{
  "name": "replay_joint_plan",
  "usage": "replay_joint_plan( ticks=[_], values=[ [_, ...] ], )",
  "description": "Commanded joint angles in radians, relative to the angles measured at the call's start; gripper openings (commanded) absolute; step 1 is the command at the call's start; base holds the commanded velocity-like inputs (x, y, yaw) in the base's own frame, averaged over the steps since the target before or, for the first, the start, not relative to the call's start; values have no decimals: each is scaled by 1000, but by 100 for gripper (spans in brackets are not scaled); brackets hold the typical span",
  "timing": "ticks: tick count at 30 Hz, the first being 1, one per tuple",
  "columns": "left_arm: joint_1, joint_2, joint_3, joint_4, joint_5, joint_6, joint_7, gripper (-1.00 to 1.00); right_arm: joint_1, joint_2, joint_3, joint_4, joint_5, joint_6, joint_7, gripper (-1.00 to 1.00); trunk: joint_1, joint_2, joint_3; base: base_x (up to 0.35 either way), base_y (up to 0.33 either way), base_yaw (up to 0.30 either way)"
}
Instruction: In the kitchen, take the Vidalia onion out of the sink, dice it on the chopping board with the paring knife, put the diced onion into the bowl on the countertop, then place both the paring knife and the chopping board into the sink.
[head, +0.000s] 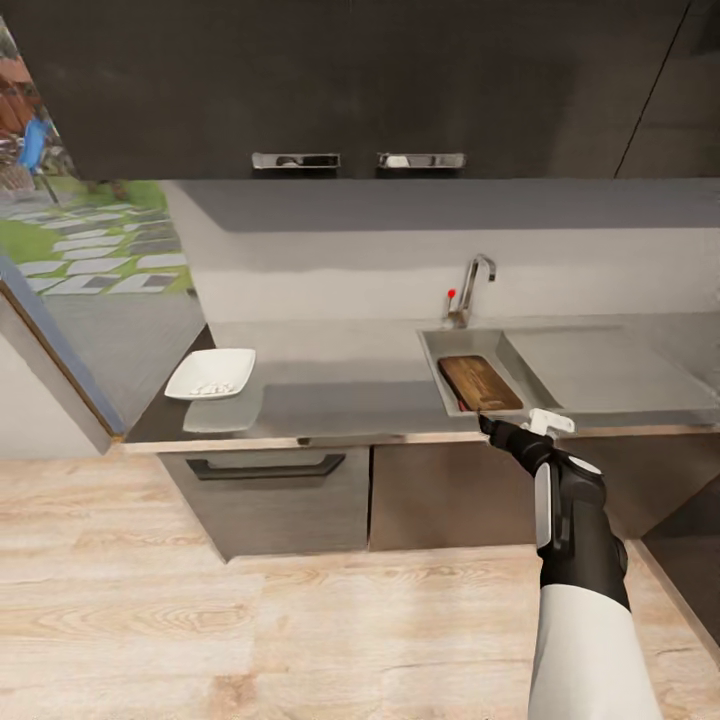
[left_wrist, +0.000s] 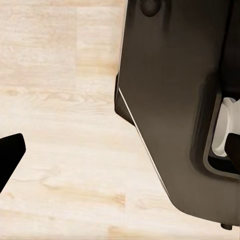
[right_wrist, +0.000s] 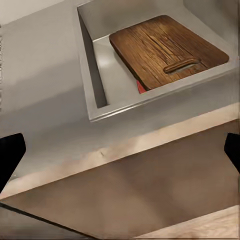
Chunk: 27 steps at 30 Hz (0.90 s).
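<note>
Board (head: 480, 383) lies in sink (head: 432, 345) over knife (right_wrist: 141, 88); right gripper (right_wrist: 120, 150), spread empty, should retreat straight.

Head view looks down at the sink (head: 470, 345); right wrist views it (right_wrist: 95, 65) closer.

One dark brown wooden chopping board (head: 480, 383), one white square bowl (head: 211, 374), one chrome tap (head: 472, 287), two cabinet handles (head: 295, 160).
</note>
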Motion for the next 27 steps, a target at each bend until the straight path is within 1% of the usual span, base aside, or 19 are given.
replay_joint_plan(
  ticks=[1,3,6,9,12,16,20,21,22,24,27],
  values=[
    [0,0,-2,-2,5,-1,1,100,3,1,-3,-1,11,-1,18,100,0,-2,-2,-106,0,0],
    [0,0,-2,-2,5,-1,0,100,12,1,-3,-1,11,-12,37,100,0,-2,-2,-69,0,0],
    [-2,-3,-2,-8,2,-1,0,100,28,1,-3,-1,11,-50,79,100,0,-2,-2,-24,0,0],
    [-14,-4,-2,-13,1,0,1,100,46,1,-3,-1,12,-76,100,100,0,-2,-2,-8,0,0],
    [-45,2,-2,-21,1,0,4,100,78,1,-3,-1,23,-98,109,100,0,-2,-2,-2,0,0],
    [-103,10,-2,-23,0,1,7,100,109,1,-2,-1,44,-156,132,100,0,-2,-2,0,0,0],
    [-155,12,-2,-24,0,2,7,100,147,1,-1,-1,66,-175,167,100,0,-2,-2,0,0,0],
    [-184,12,-2,-24,0,4,7,100,174,1,-2,-1,74,-194,187,100,0,-2,-2,0,0,0],
    [-199,12,-2,-23,0,4,7,100,197,1,-2,-1,78,-223,195,100,0,-2,-2,0,0,0],
    [-216,12,-2,-23,1,4,6,100,239,1,-2,-1,95,-273,199,100,0,-2,-2,0,0,0],
    [-236,12,-2,-23,2,3,5,100,298,1,0,7,152,-346,200,100,0,-2,-2,0,0,0]
  ],
)
